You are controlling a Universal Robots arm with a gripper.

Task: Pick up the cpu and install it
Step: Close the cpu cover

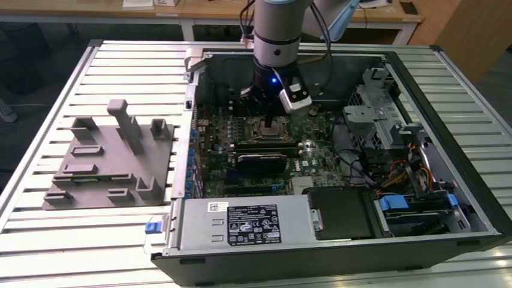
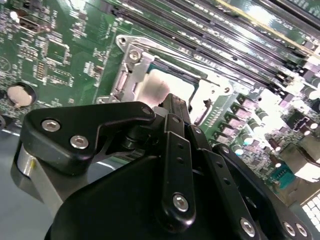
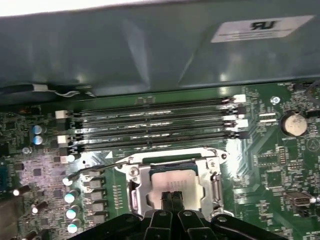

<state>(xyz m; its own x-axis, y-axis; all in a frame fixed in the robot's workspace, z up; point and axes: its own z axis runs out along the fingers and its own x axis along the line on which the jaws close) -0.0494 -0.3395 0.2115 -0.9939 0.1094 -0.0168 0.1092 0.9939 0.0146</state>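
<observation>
Now cpu (image 3: pixel 172 181) lies flat, square w/ socket (image 3: pixel 134 189), closed gripper (image 3: pixel 173 196) over it.

Black gripper (image 2: pixel 173 101) linkage in foreground, tip directly over pale cpu (image 2: pixel 159 89) lying within metal socket frame (image 2: pixel 134 62); contact not discernible. Green motherboard (image 2: pixel 65 55) all around. Memory slots (image 2: pixel 225 30) beside socket. Coin cell (image 2: pixel 19 95) well apart.

Socket frame (image 3: pixel 133 174) rings the cpu (image 3: pixel 172 181), memory slots (image 3: pixel 155 125) stand just beside
</observation>
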